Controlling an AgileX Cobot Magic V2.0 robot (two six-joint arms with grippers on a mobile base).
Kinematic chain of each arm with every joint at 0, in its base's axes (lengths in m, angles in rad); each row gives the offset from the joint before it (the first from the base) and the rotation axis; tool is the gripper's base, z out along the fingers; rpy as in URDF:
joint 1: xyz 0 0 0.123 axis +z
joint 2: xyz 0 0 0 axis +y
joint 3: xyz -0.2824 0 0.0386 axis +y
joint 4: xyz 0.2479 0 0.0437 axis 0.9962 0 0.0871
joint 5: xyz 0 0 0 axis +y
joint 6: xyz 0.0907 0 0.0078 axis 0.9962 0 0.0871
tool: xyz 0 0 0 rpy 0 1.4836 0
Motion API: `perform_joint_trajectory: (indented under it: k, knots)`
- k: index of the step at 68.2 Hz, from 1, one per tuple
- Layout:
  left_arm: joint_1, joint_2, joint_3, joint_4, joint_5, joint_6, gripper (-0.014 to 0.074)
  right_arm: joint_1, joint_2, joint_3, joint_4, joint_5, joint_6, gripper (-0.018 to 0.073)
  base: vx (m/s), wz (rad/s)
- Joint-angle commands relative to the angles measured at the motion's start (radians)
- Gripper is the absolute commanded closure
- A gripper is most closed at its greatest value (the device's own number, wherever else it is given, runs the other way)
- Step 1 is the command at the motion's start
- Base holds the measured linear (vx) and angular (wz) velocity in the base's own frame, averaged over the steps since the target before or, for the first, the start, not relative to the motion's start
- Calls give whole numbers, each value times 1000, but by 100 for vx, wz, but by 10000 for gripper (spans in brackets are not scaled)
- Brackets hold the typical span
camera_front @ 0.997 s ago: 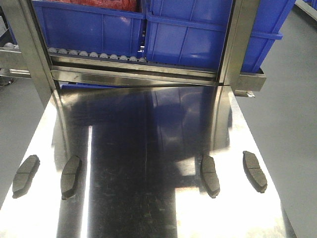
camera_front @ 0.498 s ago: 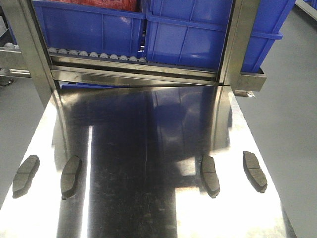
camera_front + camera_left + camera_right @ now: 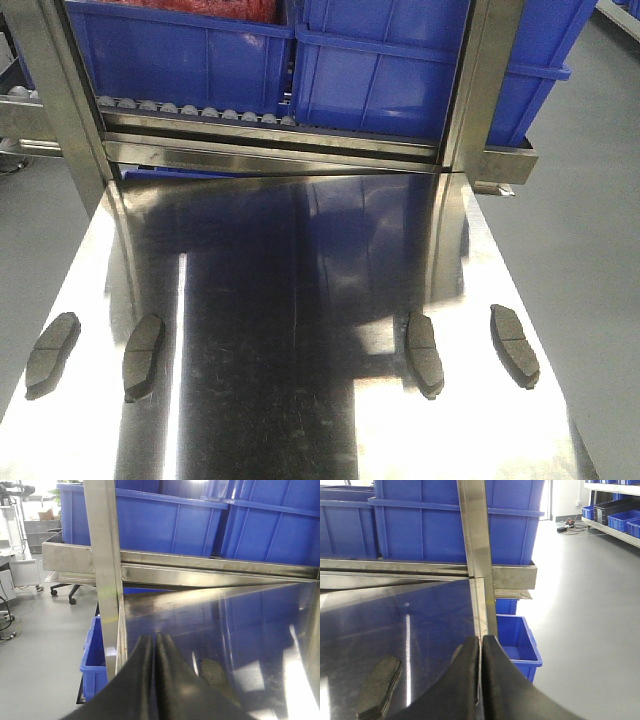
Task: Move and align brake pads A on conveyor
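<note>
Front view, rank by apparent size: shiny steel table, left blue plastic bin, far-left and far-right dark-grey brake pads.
Largest first:
shiny steel table
left blue plastic bin
far-left dark-grey brake pad, far-right dark-grey brake pad: alike

Steel table [image 3: 290, 400]: polished, mirror-like, blue reflections across far half. Four brake pads A flat on it, one row across the near half. Left-edge pad [image 3: 52, 352] and left-inner pad [image 3: 143, 355] near each other, not touching. Right-inner pad [image 3: 424, 352] and right-edge pad [image 3: 514, 345] likewise. Two pairs well apart. All lie lengthwise toward far edge, slightly splayed.
</note>
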Motion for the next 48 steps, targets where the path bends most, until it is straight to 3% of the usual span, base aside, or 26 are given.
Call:
perform_joint_trajectory:
  k: [1, 20, 31, 39, 48]
  knots:
    - [0, -15, -20, 0, -72, -1, 602, -3, -13, 17, -7, -72, -4, 562, 0, 0]
    - [0, -11, -78, -8, -122, -31, 602, -3, -13, 17, -7, -72, -4, 562, 0, 0]
    - [0, 104, -306, 7, 76, -25, 602, -3, -13, 17, -7, -70, -4, 562, 0, 0]
    - [0, 313, -505, 51, 242, 20, 602, -3, -13, 17, -7, -70, -4, 562, 0, 0]
    - [0, 523, -660, 49, 392, 29, 602, -3, -13, 17, -7, -70, -4, 562, 0, 0]
